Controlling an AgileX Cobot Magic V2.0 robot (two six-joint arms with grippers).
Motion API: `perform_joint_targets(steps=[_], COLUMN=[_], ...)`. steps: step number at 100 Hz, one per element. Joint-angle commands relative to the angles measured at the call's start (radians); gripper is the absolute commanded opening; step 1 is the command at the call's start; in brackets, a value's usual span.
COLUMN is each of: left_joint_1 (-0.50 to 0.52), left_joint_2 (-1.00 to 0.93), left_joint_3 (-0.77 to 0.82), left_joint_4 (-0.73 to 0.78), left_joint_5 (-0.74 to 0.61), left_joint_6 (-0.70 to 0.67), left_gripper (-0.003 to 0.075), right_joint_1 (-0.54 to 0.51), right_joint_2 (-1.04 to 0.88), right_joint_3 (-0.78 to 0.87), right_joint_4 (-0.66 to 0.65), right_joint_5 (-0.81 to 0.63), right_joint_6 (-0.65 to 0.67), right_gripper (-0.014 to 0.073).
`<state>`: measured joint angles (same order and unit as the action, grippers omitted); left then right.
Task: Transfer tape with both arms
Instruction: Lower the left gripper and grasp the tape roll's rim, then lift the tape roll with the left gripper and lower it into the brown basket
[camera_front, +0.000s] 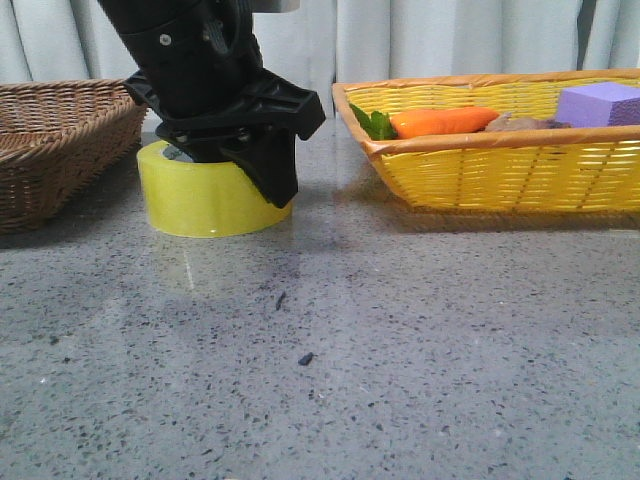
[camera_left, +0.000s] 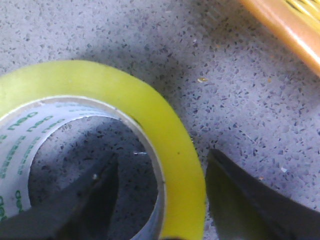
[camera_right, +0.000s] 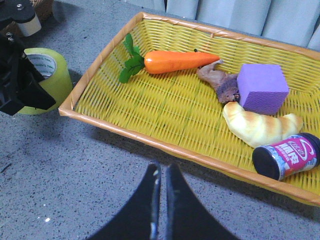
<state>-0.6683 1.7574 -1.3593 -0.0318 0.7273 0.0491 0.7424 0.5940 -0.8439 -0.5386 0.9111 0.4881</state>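
The grey speckled stone table (camera_front: 400, 360) carries the yellow woven basket (camera_front: 500, 170) at three o'clock of the wide roll of translucent yellow packing tape (camera_front: 205, 195), which lies flat. The left gripper (camera_left: 162, 200) is spread, one finger inside the white core and one outside the wall. I would close it firmly on that wall before lifting. The right gripper (camera_right: 161, 200), fingers pressed together, waits near the basket.

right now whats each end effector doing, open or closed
Left end effector: open, one finger inside the tape core, one outside its wall, not clamped.
Right end effector: closed, holding nothing, above the table near the yellow basket.
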Motion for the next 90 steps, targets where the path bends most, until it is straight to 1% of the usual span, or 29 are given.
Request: perform_joint_targets(steps=[1, 14, 21, 28, 35, 44, 59, 77, 90], left_joint_1=[-0.007, -0.007, -0.007, -0.007, -0.007, -0.007, -0.007, -0.007, -0.005], left_joint_2=[-0.045, -0.045, -0.045, -0.045, -0.047, -0.05, -0.05, -0.053, -0.053], left_joint_3=[-0.033, -0.033, -0.033, -0.033, -0.033, -0.041, -0.115, -0.265, -0.39], left_joint_4=[-0.004, -0.009, -0.009, -0.009, -0.009, -0.009, -0.007, 0.048, 0.138], left_joint_5=[-0.027, -0.027, -0.027, -0.025, -0.025, -0.017, 0.072, 0.155, 0.267], left_joint_6=[-0.003, -0.003, -0.003, -0.003, -0.003, -0.002, 0.002, 0.002, 0.002], left_gripper=[0.0308, 0.0151, 0.0087, 0.0041, 0.0012, -0.0001, -0.0003, -0.0003, -0.0003], right_joint_1=[-0.005, -0.005, -0.005, -0.005, -0.005, -0.005, -0.005, -0.005, -0.005], right_joint_2=[0.0, 0.0, 0.0, 0.0, 0.0, 0.0, 0.0, 0.0, 0.0], right_joint_3=[-0.022, -0.022, -0.022, -0.022, -0.022, -0.022, -0.022, -0.022, -0.022], right_joint_4=[-0.043, -0.041, -0.041, -0.041, -0.041, -0.041, -0.041, -0.047, -0.047], right_joint_5=[-0.052, -0.052, -0.052, -0.052, -0.052, -0.052, -0.052, -0.052, -0.052], right_joint_6=[0.002, 0.002, 0.002, 0.002, 0.002, 0.002, 0.002, 0.002, 0.002], right_gripper=[-0.0064, -0.0064, -0.0064, -0.0065, -0.0067, -0.0067, -0.0067, -0.0067, -0.0067])
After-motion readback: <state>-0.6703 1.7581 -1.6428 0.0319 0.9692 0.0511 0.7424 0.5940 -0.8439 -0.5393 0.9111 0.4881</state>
